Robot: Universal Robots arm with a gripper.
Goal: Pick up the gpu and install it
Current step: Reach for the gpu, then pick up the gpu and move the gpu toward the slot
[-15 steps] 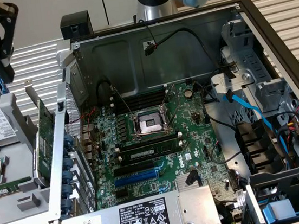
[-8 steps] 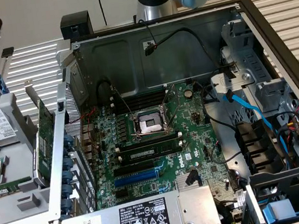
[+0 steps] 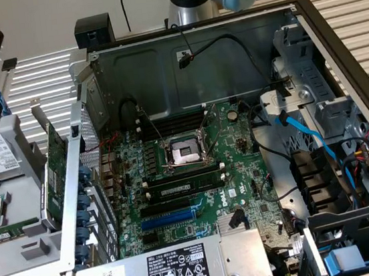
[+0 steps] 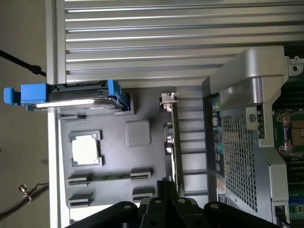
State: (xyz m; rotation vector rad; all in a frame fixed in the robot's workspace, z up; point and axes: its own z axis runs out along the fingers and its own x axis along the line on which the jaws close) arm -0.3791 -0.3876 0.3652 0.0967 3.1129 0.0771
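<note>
gpu (image 4: 175, 142): on edge in grey tray (image 4: 114, 161), just outside case (image 4: 242, 152)
gripper (image 4: 166, 190): closed, empty, near the card
handling: likely light, stiff, fragile; grip bare board edges, not cooler

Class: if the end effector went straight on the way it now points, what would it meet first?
Most likely the gpu, standing on edge just outside the computer case, ahead of the end effector, though depth is unclear.

open pc case (image 3: 227, 45), green motherboard (image 3: 236, 165), cpu (image 4: 85, 150) on grey tray (image 4: 114, 164), blue drive caddy (image 4: 28, 95)
</note>
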